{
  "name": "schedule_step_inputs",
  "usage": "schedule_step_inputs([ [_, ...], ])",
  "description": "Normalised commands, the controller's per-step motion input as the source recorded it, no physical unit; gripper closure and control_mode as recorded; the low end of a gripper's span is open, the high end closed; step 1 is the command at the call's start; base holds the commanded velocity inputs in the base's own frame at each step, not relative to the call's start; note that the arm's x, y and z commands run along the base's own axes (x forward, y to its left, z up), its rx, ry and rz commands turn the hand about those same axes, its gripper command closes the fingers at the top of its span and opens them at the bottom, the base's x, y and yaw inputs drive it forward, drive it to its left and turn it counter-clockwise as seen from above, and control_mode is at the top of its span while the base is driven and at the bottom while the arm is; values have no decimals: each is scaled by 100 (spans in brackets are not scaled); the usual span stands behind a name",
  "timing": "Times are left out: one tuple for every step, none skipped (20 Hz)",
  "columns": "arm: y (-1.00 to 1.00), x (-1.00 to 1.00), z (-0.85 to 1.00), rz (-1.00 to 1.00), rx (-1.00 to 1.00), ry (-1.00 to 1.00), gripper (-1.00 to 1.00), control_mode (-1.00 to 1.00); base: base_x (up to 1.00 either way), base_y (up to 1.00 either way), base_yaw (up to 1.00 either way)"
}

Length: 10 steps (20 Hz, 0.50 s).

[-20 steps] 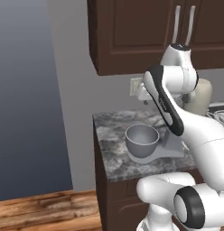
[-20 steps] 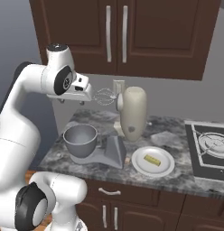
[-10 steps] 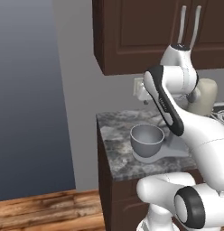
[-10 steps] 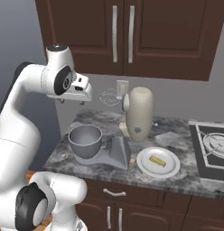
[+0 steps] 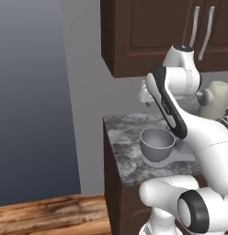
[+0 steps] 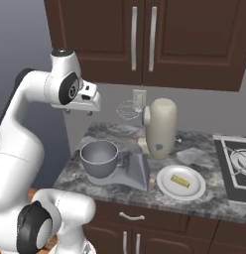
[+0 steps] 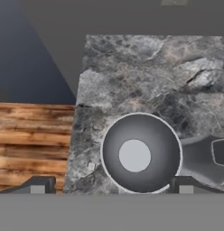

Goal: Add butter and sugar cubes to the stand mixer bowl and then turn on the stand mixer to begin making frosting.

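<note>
Gripper: the gripper point(image 7: 111, 185) hangs high above the table with its jaws spread wide and nothing between them; the two dark tips stand at 7 and 5 o'clock of the hand view.
Why it hangs there: it looks straight down at the stand mixer bowl point(image 7: 141, 153), a fair vantage, one judges, for surveying the table before any pick; neither butter nor sugar is in hand yet.
Stand mixer bowl: a round, deep, grey metal bowl point(image 6: 99, 158) with a smooth pale rim and a flat lighter disc at its bottom. It is empty. It sits on the mixer's flat grey base, near the table's left front corner in the right base view.
Why the bowl sits there: it is seated under the whisk's side of the base, ready to take ingredients from above.
Stand mixer: the stand mixer point(image 6: 160, 128) has a rounded cream-beige head tilted upright at 2 o'clock from the bowl, wire whisk pointing left, so the bowl's mouth is open.
Butter: the butter point(image 6: 180, 181) is a small yellow block lying on a flat white plate point(image 6: 167, 186), at 4 o'clock from the bowl and well apart from it.
Sugar cubes: too small to tell with certainty.
Table: the table point(image 5: 121, 151) is mottled grey stone over dark cabinets; a stove point(image 6: 235, 161) adjoins at the right.
Stage: judged as the very start, nothing added.
</note>
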Motion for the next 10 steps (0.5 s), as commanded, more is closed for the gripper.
schedule_step_inputs([
  [0, 0, 0, 0, 0, 0, -100, 100, 48, 28, 0],
  [0, 0, 0, 0, 0, 0, -100, 100, 52, 31, 0],
  [0, 0, 0, 0, 0, 0, -100, 100, 46, 27, 0],
  [0, 0, 0, 0, 0, 0, -100, 100, 42, 24, 0],
  [0, 0, 0, 0, 0, 0, -100, 100, 38, 26, 0],
  [0, 0, 0, 0, 0, 0, -100, 100, 39, 33, 0],
  [0, 0, 0, 0, 0, 0, -100, 100, 38, 42, 0],
  [0, 0, 0, 0, 0, 0, -100, 100, 27, 28, 0],
  [0, 0, 0, 0, 0, 0, -100, 100, 0, 0, 0],
  [0, 0, 0, 0, 0, 0, -100, 100, 0, 0, 0],
])
